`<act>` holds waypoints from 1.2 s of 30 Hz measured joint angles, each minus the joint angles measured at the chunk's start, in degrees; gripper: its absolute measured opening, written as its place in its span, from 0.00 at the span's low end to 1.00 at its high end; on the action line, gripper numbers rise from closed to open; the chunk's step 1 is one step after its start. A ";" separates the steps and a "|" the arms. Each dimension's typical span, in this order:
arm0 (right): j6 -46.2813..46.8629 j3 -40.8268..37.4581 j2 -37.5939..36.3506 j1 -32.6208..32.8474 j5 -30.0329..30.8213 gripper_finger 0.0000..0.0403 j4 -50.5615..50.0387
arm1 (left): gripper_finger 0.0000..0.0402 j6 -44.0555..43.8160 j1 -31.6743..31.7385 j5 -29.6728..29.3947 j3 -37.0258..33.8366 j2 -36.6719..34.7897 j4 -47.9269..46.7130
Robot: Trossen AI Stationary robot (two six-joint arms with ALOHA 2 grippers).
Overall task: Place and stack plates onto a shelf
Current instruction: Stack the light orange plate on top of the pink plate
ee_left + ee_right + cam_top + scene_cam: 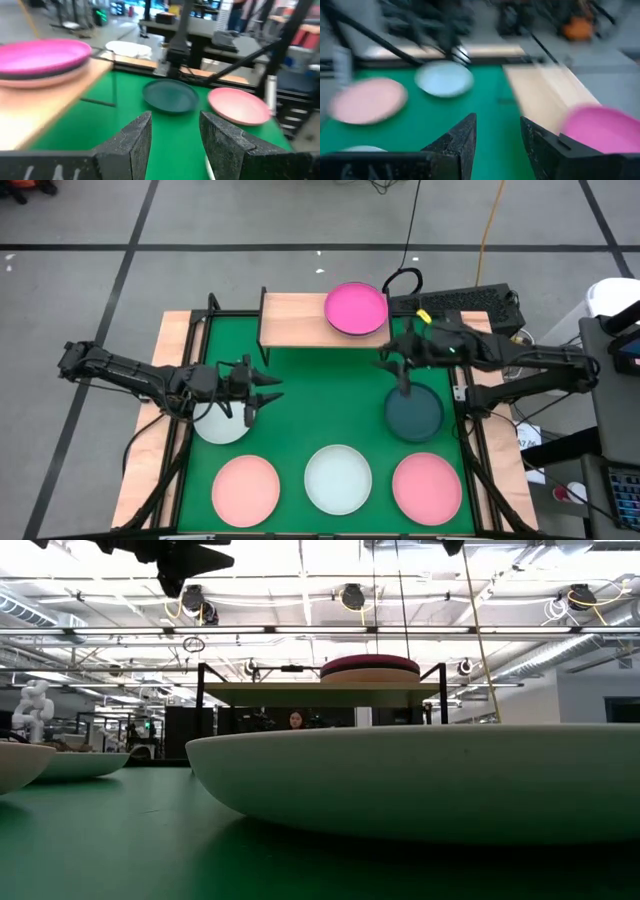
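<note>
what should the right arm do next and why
Probably lower the right gripper, open and empty, onto the teal plate's rim just below it: that is the nearest loose plate, and the shelf holds only the magenta stack.

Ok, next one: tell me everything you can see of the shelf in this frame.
The shelf is a small rectangular board of light wood on thin black metal legs, standing level at the far edge of the green table. Its right half carries a stack of plates: magenta on top, a dark one under it and a pale pink one at the bottom, as the left wrist view shows. The left half is bare. Neither end effector touches it.
</note>
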 joint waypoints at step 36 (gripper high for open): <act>-2.22 -31.54 -10.43 12.25 0.39 0.34 42.19 | 0.42 -18.55 -17.86 15.40 12.87 26.53 -42.81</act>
